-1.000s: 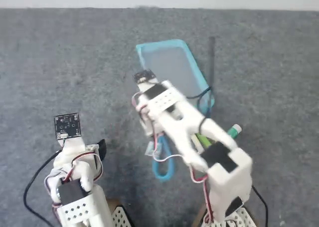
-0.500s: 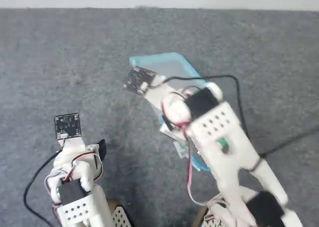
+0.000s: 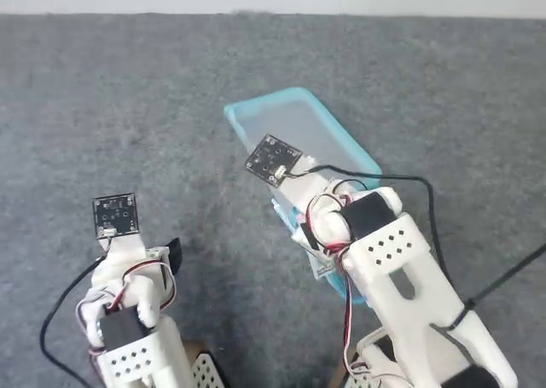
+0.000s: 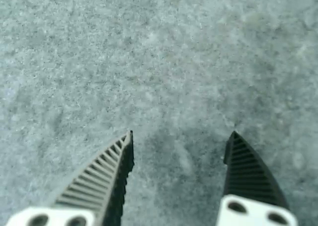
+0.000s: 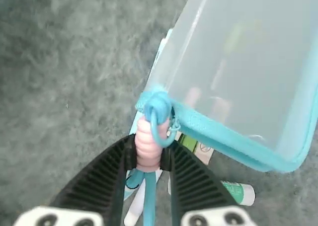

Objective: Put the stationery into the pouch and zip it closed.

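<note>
Grey felt worktop (image 3: 128, 89), both my arms on it. The pouch (image 3: 294, 132) is translucent with teal trim. It lies slantwise mid-worktop, its near end under my right arm (image 3: 384, 251). My left arm (image 3: 128, 311) is well apart from it, off to the left.

Left end effector (image 4: 182, 133): jaws spread wide, nothing between them, bare felt below.

Right end effector (image 5: 149, 149): clamped on a small pink piece (image 5: 148, 151) at the pouch's corner. The teal loop (image 5: 159, 117) at that corner wraps the pink piece's top. I can't tell if the pink piece is part of the zip pull or a separate item.

A green-and-white tube (image 5: 237, 191) lies on the felt just beside the pouch's teal edge. A white pen (image 5: 135, 208) lies near my jaws, below the corner. A small labelled item (image 5: 196, 146) pokes out under the same edge.

Blurred yellow-green and pinkish shapes show through the pouch wall. Can't tell whether they're inside or underneath.
</note>
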You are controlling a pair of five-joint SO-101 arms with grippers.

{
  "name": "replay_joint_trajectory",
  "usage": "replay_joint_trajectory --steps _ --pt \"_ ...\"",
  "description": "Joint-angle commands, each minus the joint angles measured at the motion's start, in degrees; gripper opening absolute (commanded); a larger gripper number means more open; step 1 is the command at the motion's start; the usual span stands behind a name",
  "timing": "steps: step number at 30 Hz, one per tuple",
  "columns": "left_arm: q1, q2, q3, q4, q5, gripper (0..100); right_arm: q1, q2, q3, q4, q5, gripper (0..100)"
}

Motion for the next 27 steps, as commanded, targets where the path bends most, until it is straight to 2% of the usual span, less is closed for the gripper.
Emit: replay_joint_trajectory --steps 1,3,5,9,13,15,18,22,27 --pt "-0.4 -0.8 -0.4 0.2 0.4 28 -3.9 -3.5 -2.2 -1.6 -5.5 0.6" --pt "-0.4 -0.8 -0.4 0.2 0.4 28 -4.9 -3.6 -3.5 -1.6 -9.1 0.6" --pt "-0.2 -1.0 -0.4 -0.6 0.5 28 -4.8 -3.6 -4.0 -2.2 -9.6 0.6" --pt "4.3 -0.9 -0.4 -7.0 0.3 28 -5.1 -3.5 -3.3 -6.6 -9.8 0.6" --pt "6.2 -0.8 -0.5 -20.1 0.3 28 -6.3 -2.9 -2.8 -10.0 -9.6 0.6" --pt "6.8 -0.8 -1.2 -23.5 -0.3 28 -6.6 -3.2 -2.9 -10.1 -9.3 0.6" --pt "8.5 -0.7 -7.0 -21.4 -1.9 28 -6.6 -3.6 -3.2 -10.2 -8.5 0.6" --pt "11.0 3.3 -19.4 -13.5 -1.6 28 -6.6 -3.6 -3.2 -12.0 -8.2 0.6" --pt "19.5 28.0 -37.7 -4.8 -0.4 28 -6.5 -3.6 -3.3 -15.6 -8.2 0.6"
